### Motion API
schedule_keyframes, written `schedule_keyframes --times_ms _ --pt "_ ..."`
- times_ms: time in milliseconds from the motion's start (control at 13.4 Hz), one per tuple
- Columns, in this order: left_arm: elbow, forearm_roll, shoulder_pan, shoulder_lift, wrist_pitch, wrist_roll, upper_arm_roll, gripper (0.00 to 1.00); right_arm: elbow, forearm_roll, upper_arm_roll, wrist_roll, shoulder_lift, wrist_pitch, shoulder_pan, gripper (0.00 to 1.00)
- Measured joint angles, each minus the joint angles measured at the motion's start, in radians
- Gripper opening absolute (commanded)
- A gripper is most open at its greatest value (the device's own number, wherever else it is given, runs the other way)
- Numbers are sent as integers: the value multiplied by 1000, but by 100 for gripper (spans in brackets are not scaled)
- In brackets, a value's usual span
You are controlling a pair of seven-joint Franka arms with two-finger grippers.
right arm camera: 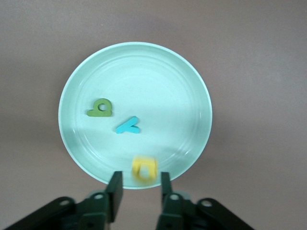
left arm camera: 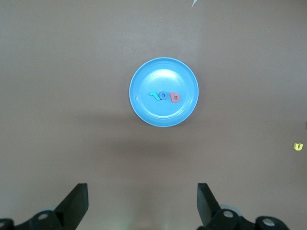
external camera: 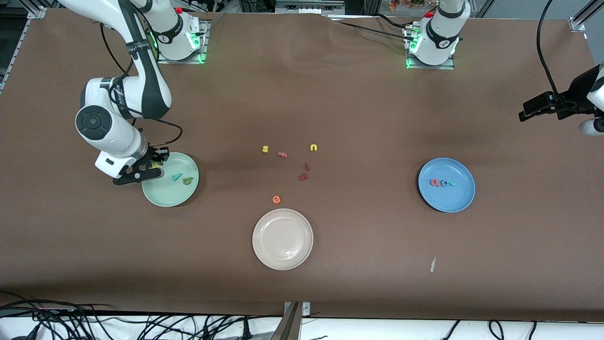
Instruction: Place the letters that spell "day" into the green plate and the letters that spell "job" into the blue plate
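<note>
The green plate [external camera: 170,196] [right arm camera: 158,86] lies toward the right arm's end of the table. In it are a dark green d [external camera: 188,181] [right arm camera: 100,108] and a teal y [external camera: 177,177] [right arm camera: 128,126]. A yellow a [right arm camera: 144,168], blurred, shows over the plate's rim just past my right gripper [external camera: 153,166] [right arm camera: 140,181], whose fingers stand apart and off it. The blue plate [external camera: 448,200] [left arm camera: 163,72] holds a coral b [external camera: 434,182] [left arm camera: 175,97], a blue o [external camera: 444,182] [left arm camera: 163,96] and a teal j [external camera: 452,183] [left arm camera: 154,95]. My left gripper [external camera: 538,107] [left arm camera: 141,191] waits open and high at its own end of the table.
Between the two plates lie a yellow s [external camera: 265,149], a coral f [external camera: 282,154], a yellow u [external camera: 314,148] [left arm camera: 298,146], two dark red letters [external camera: 307,166] [external camera: 303,177] and an orange e [external camera: 276,199]. A cream-white plate [external camera: 282,239] sits nearer the camera. A white scrap [external camera: 432,264] lies near the front edge.
</note>
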Motion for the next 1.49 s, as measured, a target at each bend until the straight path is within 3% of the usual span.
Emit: schedule_keyframes --times_ms 372,894,968,1191,1489 --pt "0 0 0 1 0 1 -1 100 27 1 -22 0 -14 -24 1 84" --pt "0 0 0 6 1 1 -1 100 245 87 -48 56 -61 -280 1 90" --pt "0 0 0 6 1 1 -1 100 260 89 -50 74 -80 -287 1 99" --pt "0 0 0 8 2 1 -1 100 293 88 -50 107 -156 -329 1 100" --pt "0 0 0 9 3 1 -1 100 438 66 -48 111 -195 -444 6 100"
